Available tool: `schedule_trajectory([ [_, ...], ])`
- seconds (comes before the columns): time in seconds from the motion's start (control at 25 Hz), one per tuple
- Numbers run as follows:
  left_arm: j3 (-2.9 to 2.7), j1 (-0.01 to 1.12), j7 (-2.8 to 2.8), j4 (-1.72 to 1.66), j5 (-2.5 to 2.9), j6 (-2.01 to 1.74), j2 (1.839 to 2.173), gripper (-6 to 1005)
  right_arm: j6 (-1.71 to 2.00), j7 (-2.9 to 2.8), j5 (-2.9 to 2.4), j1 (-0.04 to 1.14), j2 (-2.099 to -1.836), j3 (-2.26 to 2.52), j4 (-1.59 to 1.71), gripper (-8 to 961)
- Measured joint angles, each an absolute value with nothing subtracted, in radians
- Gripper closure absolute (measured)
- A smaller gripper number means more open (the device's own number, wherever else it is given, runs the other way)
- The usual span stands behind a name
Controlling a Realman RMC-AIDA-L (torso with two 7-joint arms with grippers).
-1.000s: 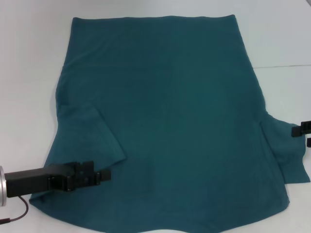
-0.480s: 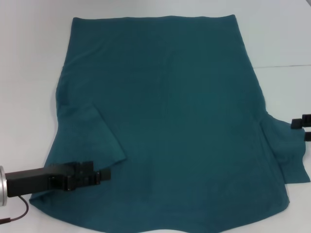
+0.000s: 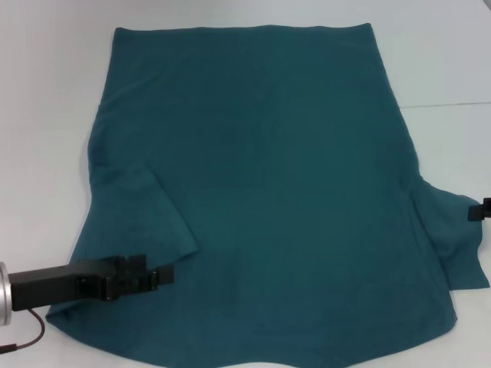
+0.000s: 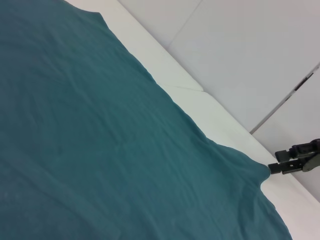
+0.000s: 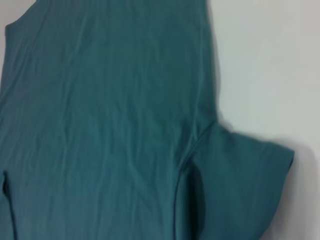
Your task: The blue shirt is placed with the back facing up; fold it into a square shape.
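The blue shirt [image 3: 261,192] lies spread flat on the white counter [image 3: 46,92], its left sleeve already folded inward beside the left pincer [image 3: 163,274], whose grip I cannot tell, while the right pincer [image 3: 479,210], grip likewise unclear, waits at the right sleeve, likely to fold it.

A plain white table [image 3: 46,92] fills the scene. A thin seam [image 3: 453,104] crosses its right side (a straight, faint line), running out to the right edge.

Blue shirt [image 3: 268,192] — spread flat on the white table [image 3: 46,92]

Plain dark teal knit; left sleeve folded inward, right sleeve sticking out.
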State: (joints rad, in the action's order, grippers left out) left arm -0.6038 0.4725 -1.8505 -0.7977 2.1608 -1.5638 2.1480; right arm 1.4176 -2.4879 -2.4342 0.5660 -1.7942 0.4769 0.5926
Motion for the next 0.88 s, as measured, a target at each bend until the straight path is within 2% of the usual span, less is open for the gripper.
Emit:
schedule_trajectory([
  [0.48, -0.604, 0.472, -1.855, -0.798, 2.161, -1.547, 2.151, 139, 1.314, -2.479, -2.438, 0.586, -1.857, 0.480, 0.582, 251],
  [0.88, -0.604, 0.472, -1.855, -0.798, 2.157, -1.546, 2.151, 140, 1.313, -2.505, -2.439, 0.608, -1.864, 0.505, 0.570, 293],
])
